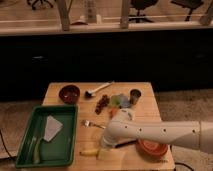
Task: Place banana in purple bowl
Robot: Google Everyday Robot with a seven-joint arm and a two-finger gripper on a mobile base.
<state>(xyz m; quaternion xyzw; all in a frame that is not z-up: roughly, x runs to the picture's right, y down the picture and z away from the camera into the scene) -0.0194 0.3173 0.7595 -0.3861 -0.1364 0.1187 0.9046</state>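
The banana (89, 151), short and pale yellow, lies on the wooden table (145, 112) near its front edge. The purple bowl (69, 93) stands at the table's back left, empty. My white arm reaches in from the right across the front of the table. My gripper (104, 150) is low over the table, just right of the banana and touching or almost touching its right end. The arm's wrist hides most of the gripper.
A green tray (65, 150) at the left holds a white piece (51, 127) and a thin greenish-yellow stick (36, 149). A fork (92, 123), dark grapes (102, 103), a brush (98, 90), a metal cup (135, 95) and an orange bowl (152, 147) are around the arm.
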